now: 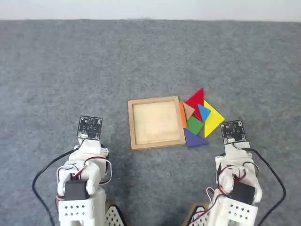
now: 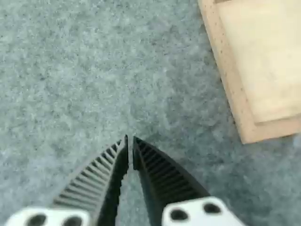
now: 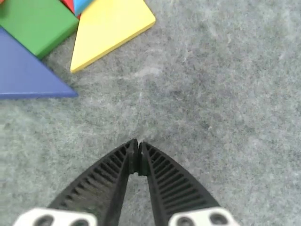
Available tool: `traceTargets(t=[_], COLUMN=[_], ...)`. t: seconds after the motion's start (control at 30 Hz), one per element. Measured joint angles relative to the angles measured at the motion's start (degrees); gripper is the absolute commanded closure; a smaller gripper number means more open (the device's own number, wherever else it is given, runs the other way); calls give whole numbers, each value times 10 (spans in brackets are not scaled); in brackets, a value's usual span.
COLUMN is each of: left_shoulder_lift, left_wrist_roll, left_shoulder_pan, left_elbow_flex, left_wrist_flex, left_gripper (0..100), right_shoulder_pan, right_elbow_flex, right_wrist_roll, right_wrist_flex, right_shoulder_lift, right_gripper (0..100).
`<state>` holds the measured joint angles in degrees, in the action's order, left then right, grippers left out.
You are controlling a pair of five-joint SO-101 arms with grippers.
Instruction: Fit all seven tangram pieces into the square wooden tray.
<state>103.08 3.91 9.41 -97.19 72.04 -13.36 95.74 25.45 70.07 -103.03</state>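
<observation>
The square wooden tray (image 1: 155, 100) lies empty at the table's middle. Against its right side sit the pieces: orange parallelogram (image 1: 182, 114), tan triangle (image 1: 188, 110), red triangle (image 1: 196, 100), small blue triangle (image 1: 203, 112), yellow triangle (image 1: 213, 118), green square (image 1: 194, 125), indigo triangle (image 1: 194, 139). My left gripper (image 2: 130, 140) is shut and holds nothing, low over the carpet just left of the tray (image 2: 229, 66). My right gripper (image 3: 138, 142) is shut too, on bare carpet a little short of the yellow triangle (image 3: 110, 30), green square (image 3: 35, 23) and indigo triangle (image 3: 23, 70).
Grey carpet covers the whole table. The left arm (image 1: 84, 160) and right arm (image 1: 235, 165) stand near the front edge, either side of the tray. A pale wall runs along the far edge.
</observation>
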Motion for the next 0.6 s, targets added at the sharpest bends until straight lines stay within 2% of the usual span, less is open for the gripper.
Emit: traceTargets(t=[0.27,0.47,0.6], left_shoulder_lift=[0,0,0], left_wrist_roll=[0,0,0], left_shoulder_pan=[0,0,0], left_elbow_flex=[0,0,0], left_wrist_flex=[0,0,0], left_gripper=[979,979,979], right_shoulder_pan=[0,0,0], right_elbow_flex=[0,0,-4], right_wrist_roll=[0,2,30], right_wrist_flex=[-2,-93,-127], right_shoulder_lift=[0,0,0], right_gripper=[992,992,992])
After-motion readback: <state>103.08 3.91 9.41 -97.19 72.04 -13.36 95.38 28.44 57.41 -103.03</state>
